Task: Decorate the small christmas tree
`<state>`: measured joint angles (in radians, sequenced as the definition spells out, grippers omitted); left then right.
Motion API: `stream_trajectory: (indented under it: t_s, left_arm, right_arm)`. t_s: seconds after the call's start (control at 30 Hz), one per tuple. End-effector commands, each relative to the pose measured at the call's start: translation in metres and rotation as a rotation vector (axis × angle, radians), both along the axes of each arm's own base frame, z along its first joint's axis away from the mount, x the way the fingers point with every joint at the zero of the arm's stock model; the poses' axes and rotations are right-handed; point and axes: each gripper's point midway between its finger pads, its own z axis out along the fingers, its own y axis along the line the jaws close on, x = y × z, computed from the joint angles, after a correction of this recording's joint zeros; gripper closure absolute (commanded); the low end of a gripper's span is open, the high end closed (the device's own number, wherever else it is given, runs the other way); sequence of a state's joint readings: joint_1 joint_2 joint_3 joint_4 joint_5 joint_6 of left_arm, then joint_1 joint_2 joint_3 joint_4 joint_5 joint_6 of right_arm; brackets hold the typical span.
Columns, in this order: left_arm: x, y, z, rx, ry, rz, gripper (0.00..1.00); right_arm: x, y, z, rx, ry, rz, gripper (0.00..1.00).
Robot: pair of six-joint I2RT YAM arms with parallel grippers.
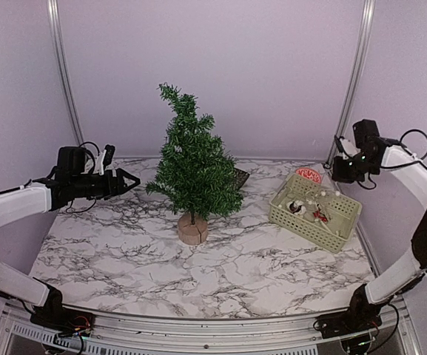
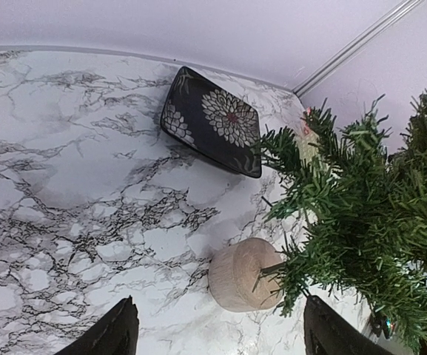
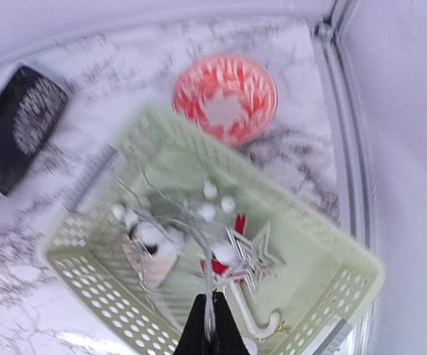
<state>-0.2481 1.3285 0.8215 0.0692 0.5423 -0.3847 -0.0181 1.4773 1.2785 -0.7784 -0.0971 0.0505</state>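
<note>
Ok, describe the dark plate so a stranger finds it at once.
Find the small christmas tree in the middle of the table. Just behind it, near the back wall, lies a square plate. It alone is black with white flowers, unlike the pale green basket and red round dish to its right.

Marbled surface (image 1: 257,274): small christmas tree (image 1: 193,159) centre, green mesh basket (image 1: 302,225) right, black floral plate (image 2: 212,120) & red dish (image 3: 225,97) far side.
</note>
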Motion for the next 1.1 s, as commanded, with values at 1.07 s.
stream_trajectory:
  t_s: [1.07]
  left_arm:
    - [-0.071, -0.015, 0.241, -0.082, -0.621, -0.053, 0.21]
  right_arm:
    - [-0.137, 0.178, 0.491, 0.616, -1.177, 0.982, 1.00]
